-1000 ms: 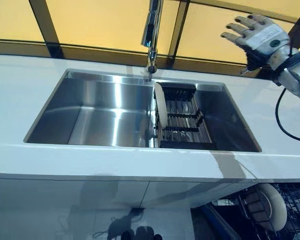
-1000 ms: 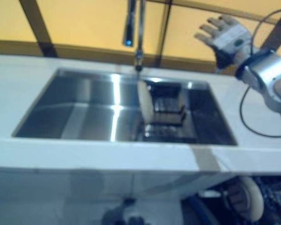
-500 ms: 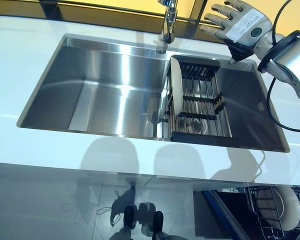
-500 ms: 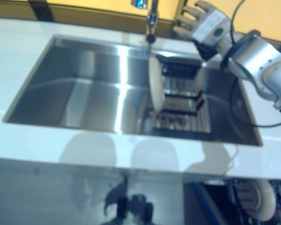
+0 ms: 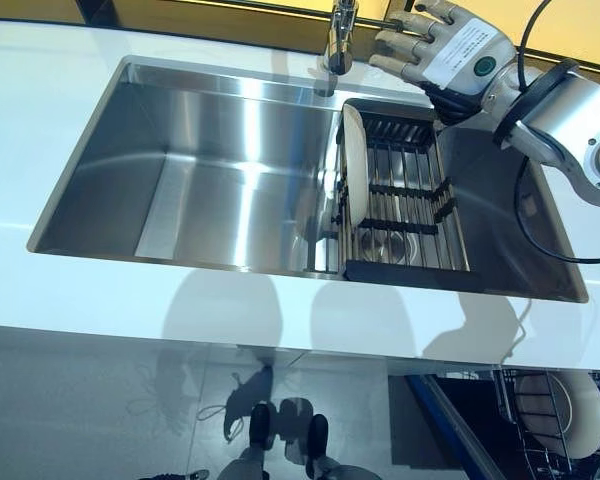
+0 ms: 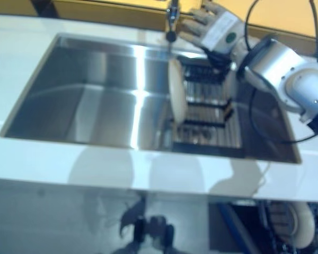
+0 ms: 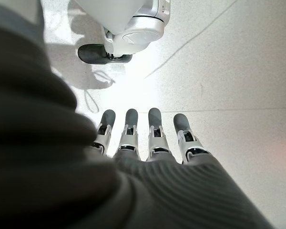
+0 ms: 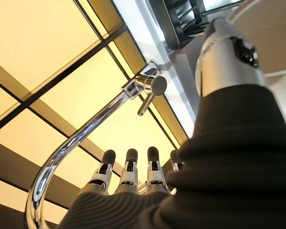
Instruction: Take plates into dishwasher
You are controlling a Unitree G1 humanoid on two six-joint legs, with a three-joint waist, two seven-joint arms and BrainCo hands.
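R hand (image 5: 442,55) up at 1 o'clock over sink (image 5: 210,170) back rim, fingers spread, holding nothing, just beside tap (image 5: 341,38). Plate (image 5: 354,177) stands on edge at rack's (image 5: 410,210) 9 o'clock side. Another plate (image 5: 565,412) down at 5 o'clock in dishwasher basket (image 5: 525,400). L hand (image 7: 148,143) shows w/ fingers straight, empty, over floor.

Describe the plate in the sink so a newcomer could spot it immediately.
Start at the steel sink set in the white counter, and go to the dark rack at its right end. The plate stands on edge at the rack's left side: pale, round, and the rack's only dish.
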